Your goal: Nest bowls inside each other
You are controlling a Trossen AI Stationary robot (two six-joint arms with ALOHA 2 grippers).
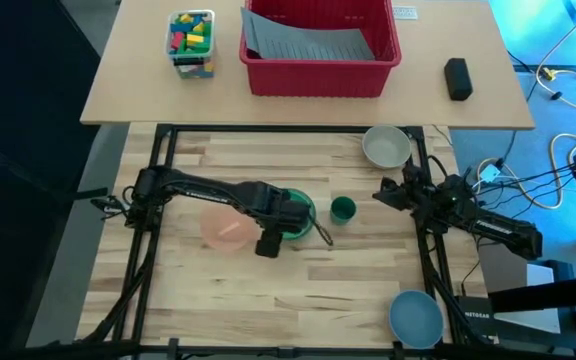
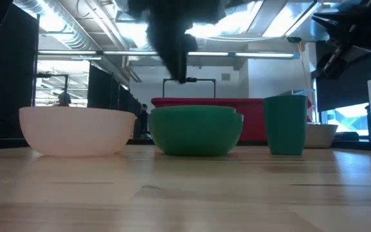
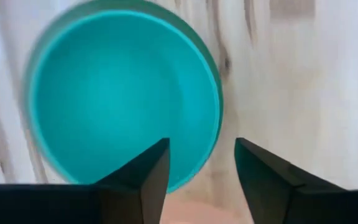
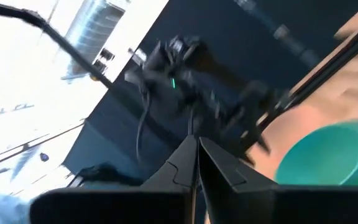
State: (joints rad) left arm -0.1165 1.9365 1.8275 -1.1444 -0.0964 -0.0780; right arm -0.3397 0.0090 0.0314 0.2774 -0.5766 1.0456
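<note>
A teal green bowl (image 1: pixel 305 203) (image 2: pixel 195 132) stands upright on the wooden table near its middle; in the low view two rims show at its top, one just inside the other. A pale pink bowl (image 1: pixel 223 230) (image 2: pixel 76 131) stands just left of it. My left gripper (image 3: pixel 201 146) (image 1: pixel 290 215) hangs open above the green bowl's near rim (image 3: pixel 185 168), pointing down and clear of it. A grey-white bowl (image 1: pixel 385 146) sits at the far right and a light blue bowl (image 1: pixel 415 318) at the near right. My right gripper (image 4: pixel 197 142) (image 1: pixel 380 193) is shut and raised at the right.
A small dark green cup (image 1: pixel 342 208) (image 2: pixel 284 124) stands right of the green bowl. On the far table are a red bin (image 1: pixel 320 62), a box of coloured blocks (image 1: pixel 191 42) and a black object (image 1: pixel 457 78). Bare wood lies along the near edge.
</note>
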